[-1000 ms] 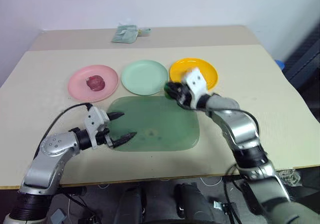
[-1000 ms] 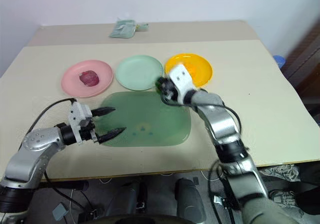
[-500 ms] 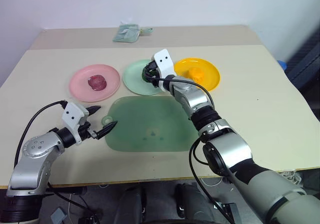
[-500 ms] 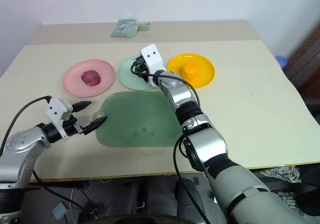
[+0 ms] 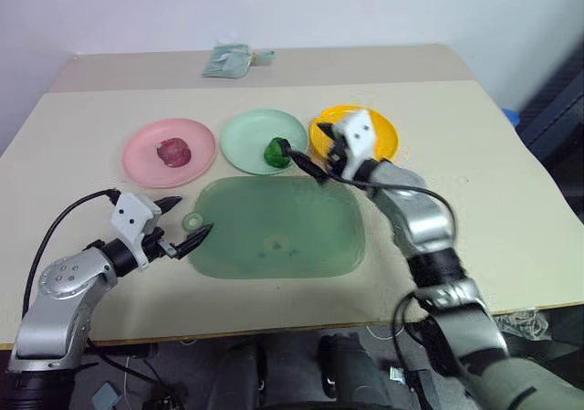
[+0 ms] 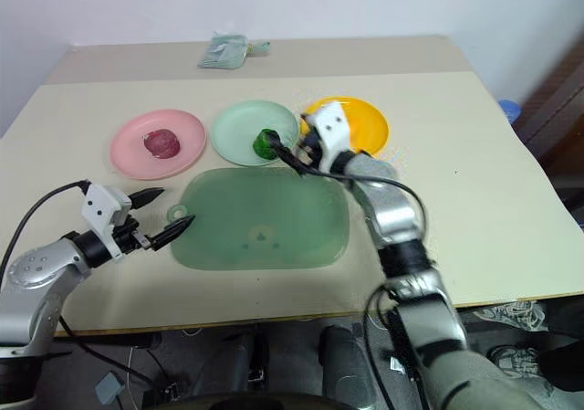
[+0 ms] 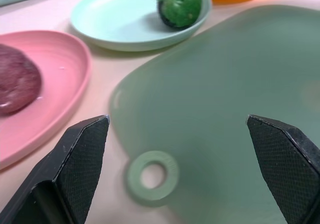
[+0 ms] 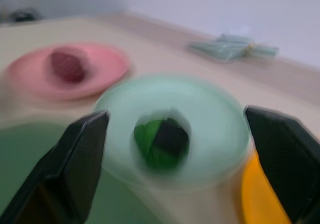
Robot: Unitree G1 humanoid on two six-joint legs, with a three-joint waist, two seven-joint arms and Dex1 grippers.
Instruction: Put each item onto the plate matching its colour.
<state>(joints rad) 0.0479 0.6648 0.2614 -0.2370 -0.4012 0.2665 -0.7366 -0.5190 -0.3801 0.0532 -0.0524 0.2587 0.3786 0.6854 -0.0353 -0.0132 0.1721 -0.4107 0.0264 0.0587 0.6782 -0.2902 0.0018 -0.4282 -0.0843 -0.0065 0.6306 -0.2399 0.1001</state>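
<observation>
The dark red-purple ball (image 5: pixel 172 152) lies on the pink plate (image 5: pixel 141 159). The green-and-black item (image 5: pixel 276 152) rests on the mint green plate (image 5: pixel 248 136), near its right rim. Just right of that item my right gripper (image 5: pixel 307 164) hangs open and empty, its hand covering part of the yellow plate (image 5: pixel 385 134). The orange item is hidden behind that hand. My left gripper (image 5: pixel 190 218) stands open and empty, low over the table beside the mat's loop tab (image 5: pixel 192 221). In the right wrist view the green item (image 8: pixel 162 141) sits between the open fingers, apart from them.
A large translucent green mat (image 5: pixel 283 227) lies in front of the plates. A pale green packet (image 5: pixel 233 61) lies at the table's far edge. Bare tabletop stretches to the right of the yellow plate and along the near edge.
My right gripper opened and let the green item go onto the mint green plate, then drew back to the right toward the yellow plate. My left gripper shifted a little to the left.
</observation>
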